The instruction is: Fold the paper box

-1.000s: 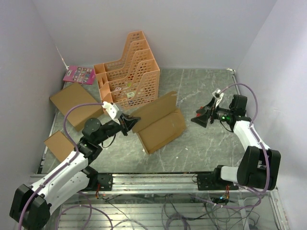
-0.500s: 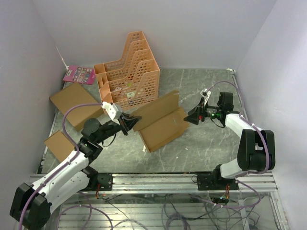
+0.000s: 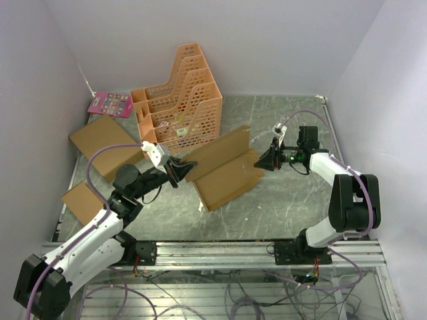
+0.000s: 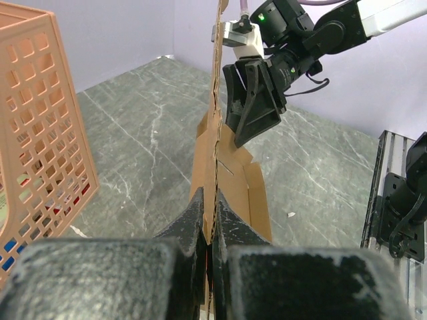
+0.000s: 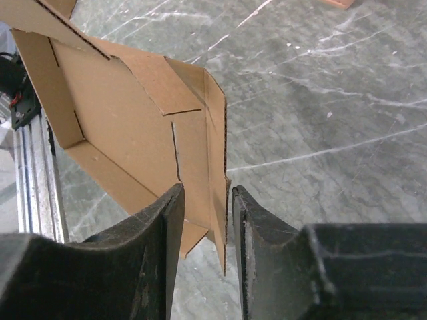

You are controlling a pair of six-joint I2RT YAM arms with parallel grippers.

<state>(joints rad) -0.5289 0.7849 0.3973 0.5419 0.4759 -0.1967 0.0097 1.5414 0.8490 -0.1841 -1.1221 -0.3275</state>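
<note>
well left of the left pincer (image 3: pixel 181 170) we see a small board (image 3: pixel 81 200) and, farther back, a flat board (image 3: pixel 103 143). behind that pincer stands an orange rack (image 3: pixel 180 100). the left pincer is clamped on the left end of the box (image 3: pixel 223 173), which sits just to its right; our wrist view shows the thin card nipped between both fingers. the box is half formed, with one panel raised and its base tilted above the desk (image 3: pixel 287 200), between the two pincers. the right pincer (image 3: pixel 262 160) meets the box's right end, its jaws part way apart with a corner flap between them. we cannot tell whether they press it.
</note>
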